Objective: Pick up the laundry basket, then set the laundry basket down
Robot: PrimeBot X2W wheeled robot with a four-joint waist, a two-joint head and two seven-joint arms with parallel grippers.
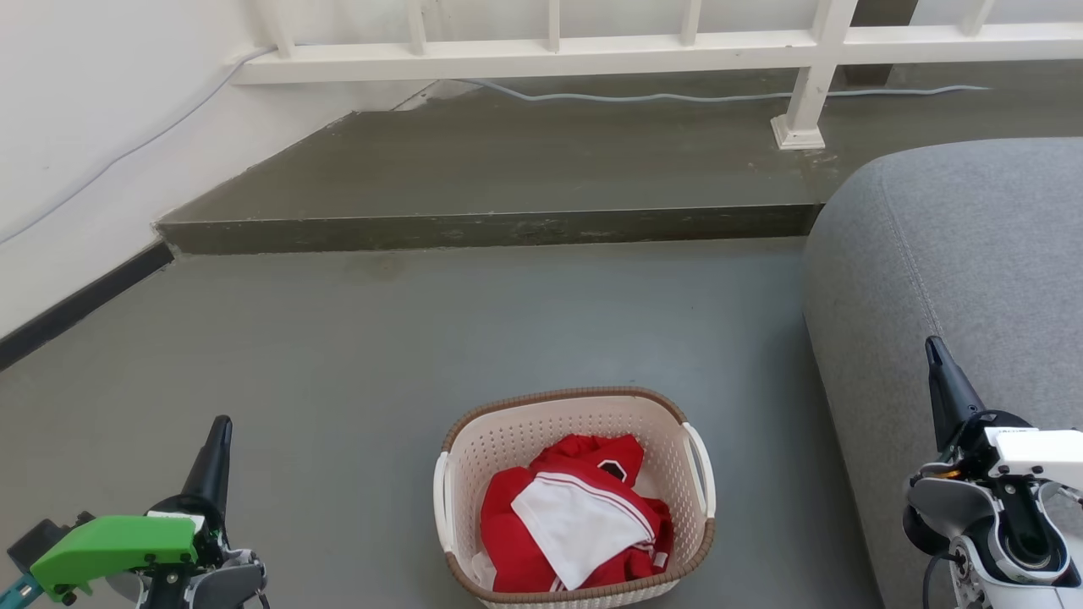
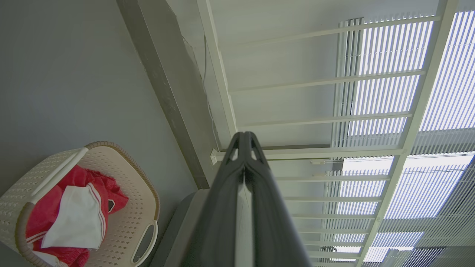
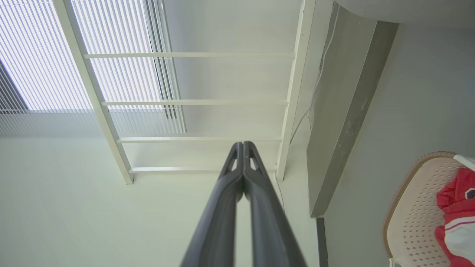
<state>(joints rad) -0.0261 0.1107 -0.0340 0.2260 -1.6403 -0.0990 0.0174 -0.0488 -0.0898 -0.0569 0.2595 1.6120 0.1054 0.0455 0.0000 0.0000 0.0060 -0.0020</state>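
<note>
The laundry basket (image 1: 499,444) stands on the grey floor at the bottom middle of the head view: cream perforated walls, brown rim, a white handle on each side, red and white clothes inside. It also appears in the left wrist view (image 2: 128,218) and at the edge of the right wrist view (image 3: 412,207). My left gripper (image 1: 222,427) is far to the basket's left, its tips pressed together with nothing held (image 2: 243,135). My right gripper (image 1: 932,347) is to the basket's right, in front of the sofa, also shut and holding nothing (image 3: 243,144).
A grey sofa (image 1: 973,271) stands at the right, close to the basket. Beyond lies a raised concrete step (image 1: 491,227) with a white railing (image 1: 592,46) and a cable along it. A white wall (image 1: 76,127) runs down the left side.
</note>
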